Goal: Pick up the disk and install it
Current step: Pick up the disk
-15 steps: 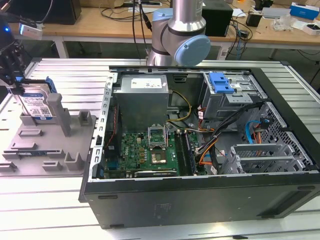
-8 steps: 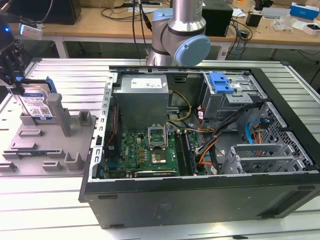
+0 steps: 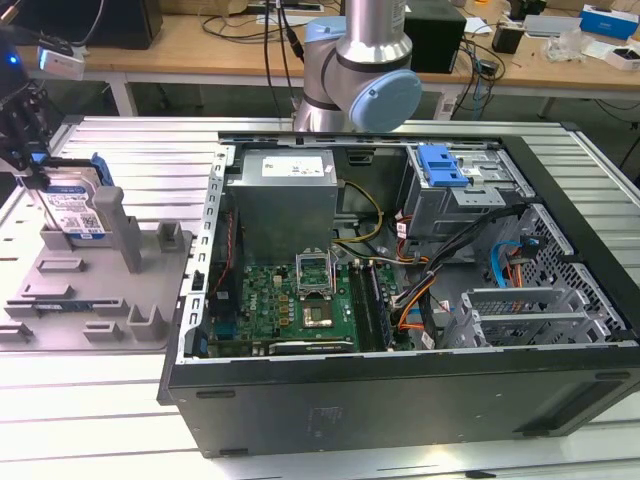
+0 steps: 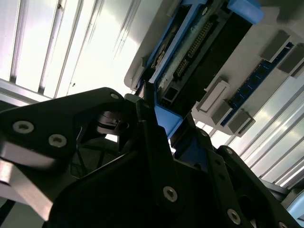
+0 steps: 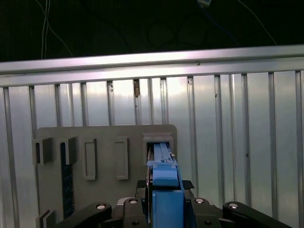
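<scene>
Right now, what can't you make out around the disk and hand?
- Exterior view: black hand, cut off by the left edge.
- Exterior view: silver, blue-framed disk, lower part hidden behind the grey plastic holder.
- First wrist view: disk's far end, sunk in the holder's slot.

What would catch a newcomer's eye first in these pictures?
The big open computer case sits in the middle of the exterior view, its green motherboard exposed. At that view's left, the disk stands on edge in a grey holder, with the gripper opening at its blue-framed edge.
</scene>
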